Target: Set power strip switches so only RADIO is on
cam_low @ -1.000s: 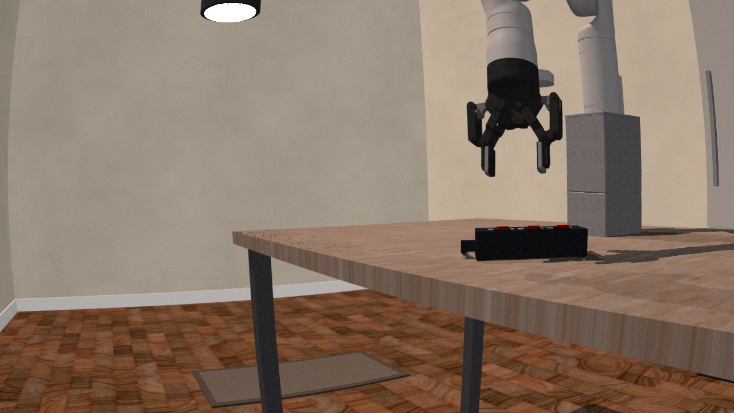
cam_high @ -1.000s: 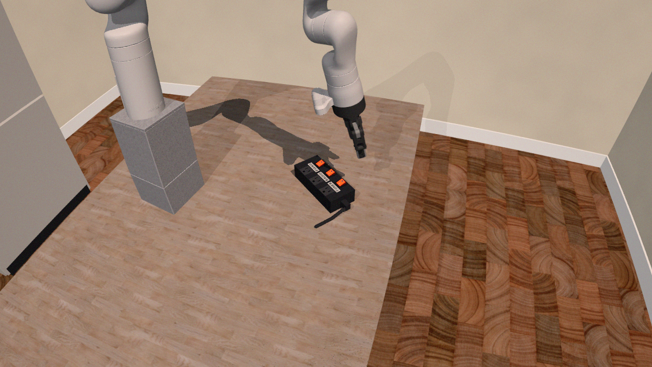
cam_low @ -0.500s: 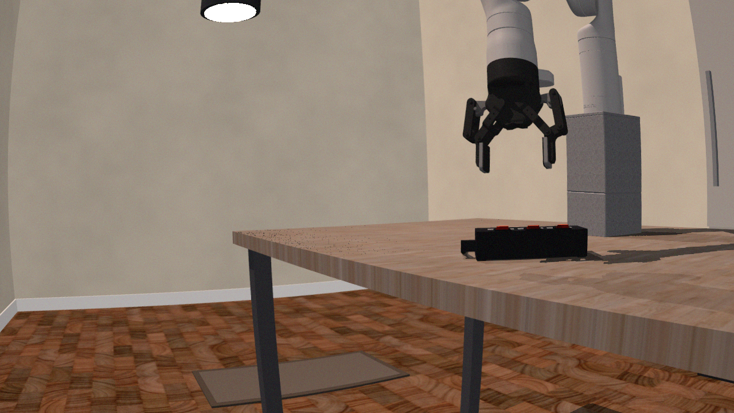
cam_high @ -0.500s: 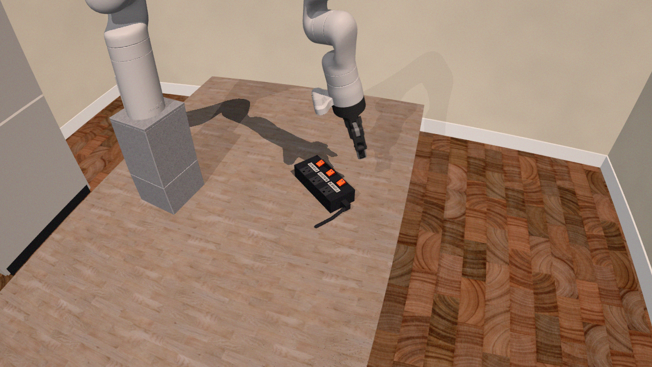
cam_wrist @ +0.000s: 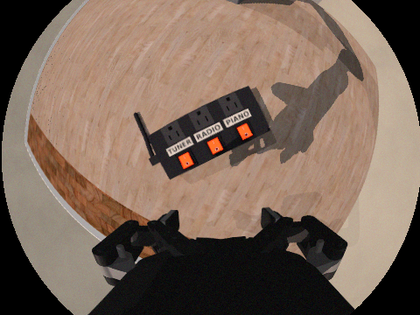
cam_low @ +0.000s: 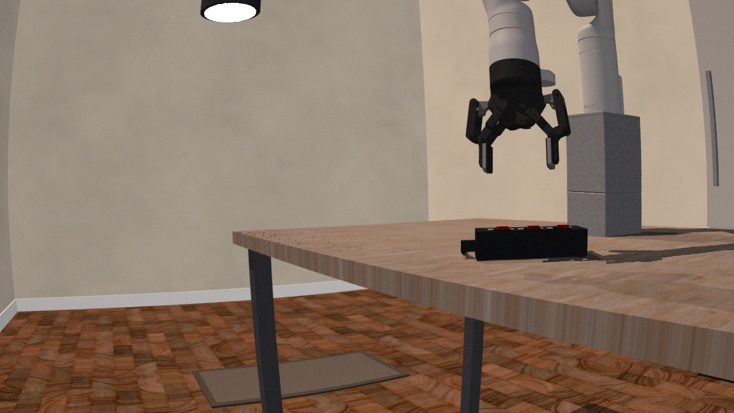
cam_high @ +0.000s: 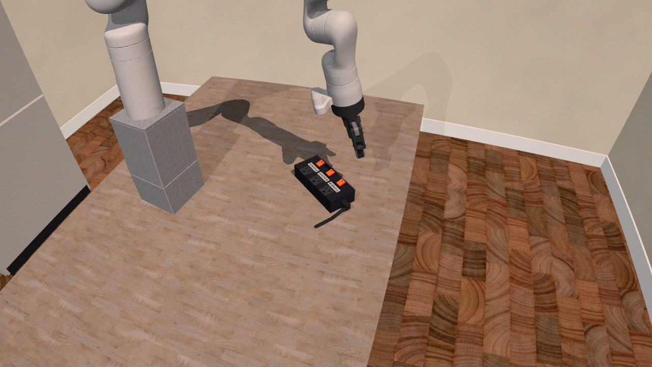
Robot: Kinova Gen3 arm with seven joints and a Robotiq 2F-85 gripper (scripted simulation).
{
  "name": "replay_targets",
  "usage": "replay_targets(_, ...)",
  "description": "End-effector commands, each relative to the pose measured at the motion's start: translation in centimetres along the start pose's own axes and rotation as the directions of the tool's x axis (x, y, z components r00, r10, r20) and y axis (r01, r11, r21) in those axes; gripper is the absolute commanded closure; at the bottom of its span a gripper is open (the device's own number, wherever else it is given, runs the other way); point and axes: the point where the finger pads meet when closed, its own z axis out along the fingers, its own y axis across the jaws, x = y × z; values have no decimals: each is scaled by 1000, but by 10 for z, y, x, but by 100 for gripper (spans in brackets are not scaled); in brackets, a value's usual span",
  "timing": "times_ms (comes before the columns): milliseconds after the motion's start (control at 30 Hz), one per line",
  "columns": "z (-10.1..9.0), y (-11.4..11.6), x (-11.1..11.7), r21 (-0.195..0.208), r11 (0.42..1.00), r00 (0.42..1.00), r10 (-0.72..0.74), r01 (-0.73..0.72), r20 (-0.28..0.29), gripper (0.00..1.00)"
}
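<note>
A black power strip [cam_high: 324,182] lies flat on the wooden table, right way up, near the table's right edge. It also shows in the exterior view [cam_low: 530,242] and in the wrist view [cam_wrist: 210,132]. It has three orange switches under white labels: one reads roughly TUNER [cam_wrist: 185,160], then RADIO [cam_wrist: 215,145] and PIANO [cam_wrist: 244,132]. I cannot tell which switches are on. A short black cord [cam_high: 331,217] leaves the near end. My gripper [cam_low: 517,156] is open and empty, well above the strip and pointing down. It also shows in the top view [cam_high: 359,148].
The grey pedestal [cam_high: 155,157] of the arm stands on the table's left part. The table's right edge [cam_high: 401,218] runs close beside the strip, with the parquet floor below. A grey cabinet [cam_high: 27,150] stands at the far left.
</note>
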Motion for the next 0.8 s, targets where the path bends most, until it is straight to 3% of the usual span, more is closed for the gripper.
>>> replay_targets(0,0,-3,0,5,1000,1000,-14,14,-4,0)
replay_targets(767,3,3,9,-9,997,996,-73,73,-48,0)
